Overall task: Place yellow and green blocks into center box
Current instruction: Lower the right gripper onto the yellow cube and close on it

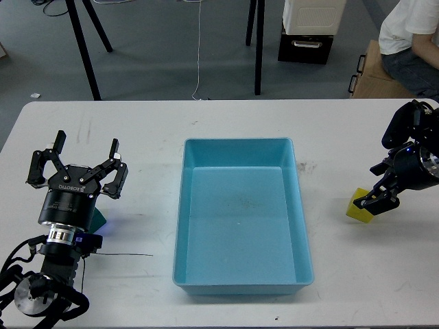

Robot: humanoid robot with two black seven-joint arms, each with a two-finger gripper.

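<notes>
At the yellow block (359,207), right pincer (377,199) sits open; left pincer (86,159) gapes above green block (100,218).

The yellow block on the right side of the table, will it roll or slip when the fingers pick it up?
The yellow block looks flat-faced, so it probably won't roll. It seems rigid and small, likely light. It sits tilted at the right gripper, so it may twist if the fingers meet an edge rather than flat faces.
</notes>
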